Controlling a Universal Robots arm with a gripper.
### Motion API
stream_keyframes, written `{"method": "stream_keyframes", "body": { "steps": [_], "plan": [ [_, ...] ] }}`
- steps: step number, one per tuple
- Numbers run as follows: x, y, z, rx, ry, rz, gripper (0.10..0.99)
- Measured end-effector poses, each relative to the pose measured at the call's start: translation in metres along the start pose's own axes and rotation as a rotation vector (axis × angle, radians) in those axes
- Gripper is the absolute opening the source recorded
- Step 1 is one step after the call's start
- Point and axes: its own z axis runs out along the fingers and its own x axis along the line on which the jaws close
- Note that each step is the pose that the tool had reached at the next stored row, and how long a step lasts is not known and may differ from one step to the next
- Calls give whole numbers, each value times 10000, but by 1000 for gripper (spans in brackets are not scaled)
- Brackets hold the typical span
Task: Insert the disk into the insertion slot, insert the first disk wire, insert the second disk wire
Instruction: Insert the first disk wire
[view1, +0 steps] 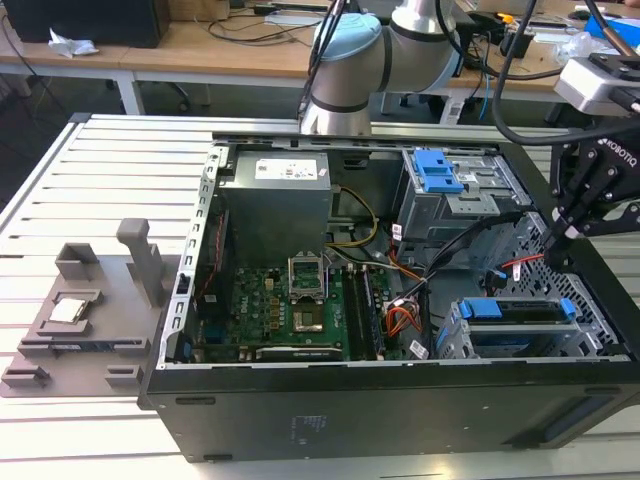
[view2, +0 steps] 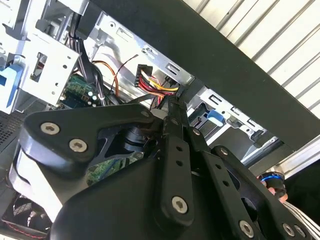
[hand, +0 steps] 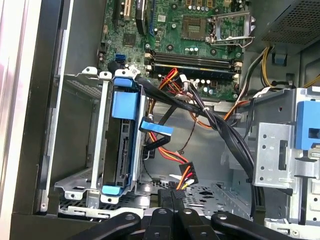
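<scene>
The blue-framed silver-grey disk (hand: 122, 145) is sitting in the low perforated insertion slot (hand: 75, 186), at the exterior view's right. The black tool (hand: 172, 194), closed narrow, is pinching a red-and-yellow-wired black plug (hand: 187, 172), apparently for connecting it to the disk.

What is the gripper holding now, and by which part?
The gripper seems shut on the red-and-yellow disk wire, pinching the black plug at its end.
</scene>
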Motion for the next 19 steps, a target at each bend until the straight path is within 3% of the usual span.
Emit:
{"method": "stream_keyframes", "body": {
  "steps": [1,2,3,4,6,9,11,15,19],
  "plan": [
    [0,0,0,0,0,0,114],
    [0,0,0,0,1,0,235],
    [0,0,0,0,1,0,294],
    [0,0,0,0,1,0,294],
    [-1,2,2,-2,16,1,420],
    [-1,5,18,-22,236,-8,420],
    [-2,3,49,-27,309,-38,420],
    [-4,-2,111,-27,325,-73,420],
    [-4,-2,119,-30,362,-77,420]
  ]
}}
